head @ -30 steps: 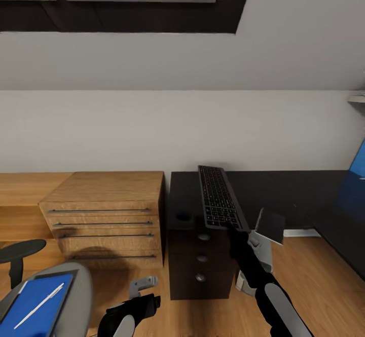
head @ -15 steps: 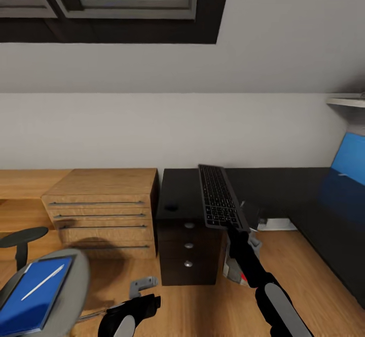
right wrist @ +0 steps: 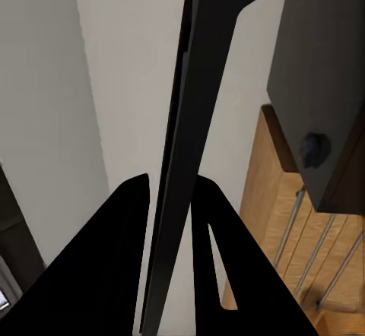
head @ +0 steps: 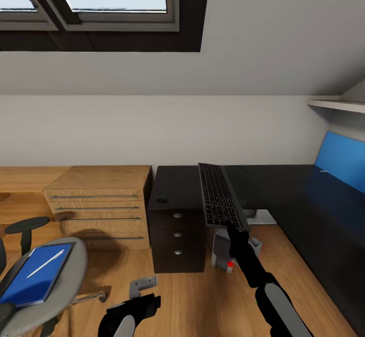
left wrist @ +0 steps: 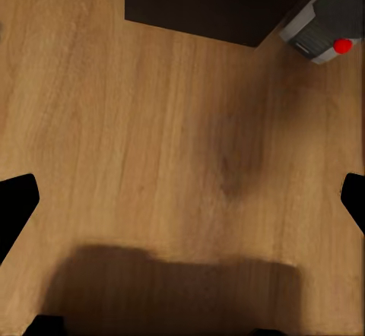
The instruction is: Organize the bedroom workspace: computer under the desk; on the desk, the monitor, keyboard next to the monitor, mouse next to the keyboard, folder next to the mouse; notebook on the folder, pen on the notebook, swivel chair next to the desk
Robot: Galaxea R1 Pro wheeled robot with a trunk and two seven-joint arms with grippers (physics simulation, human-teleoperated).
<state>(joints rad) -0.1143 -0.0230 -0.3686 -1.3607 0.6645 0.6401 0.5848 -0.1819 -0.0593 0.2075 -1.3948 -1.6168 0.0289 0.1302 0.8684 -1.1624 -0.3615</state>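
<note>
- R tool (head: pixel 236 229) is pinching the keyboard (head: pixel 219 195) by its near short end, fingers (right wrist: pixel 114 260) pressing on both faces of the thin slab; the board is sticking out away from the robot, keys up, tilting up a bit.
- Keyboard is hanging in the air over the gap beside the drawer block, its far end over the black surface (head: pixel 284 184), not touching it as far as I can tell.
- L tool (head: pixel 142 289) is sitting low in front of the trunk over the wood floor (left wrist: pixel 152 138), fingers spread wide & holding nothing.
- Mouse (head: pixel 161 200) is lying on the surface's L end, above the drawers w/ round knobs, near the front edge.
- Computer (head: pixel 221 251) is standing on the floor under the surface, just R of the drawers, red light showing at its base.
- Chair (head: pixel 48 281) is sitting at lower L, well apart from the surface; folder (head: pixel 34 280) is lying flat on the seat w/ the pen (head: pixel 45 264) resting diagonally on top.
- Light wood drawer unit (head: pixel 99 205) is standing just L of the surface, against the wall.
- Blue panel (head: pixel 340 160) is showing at far R behind the surface.
</note>
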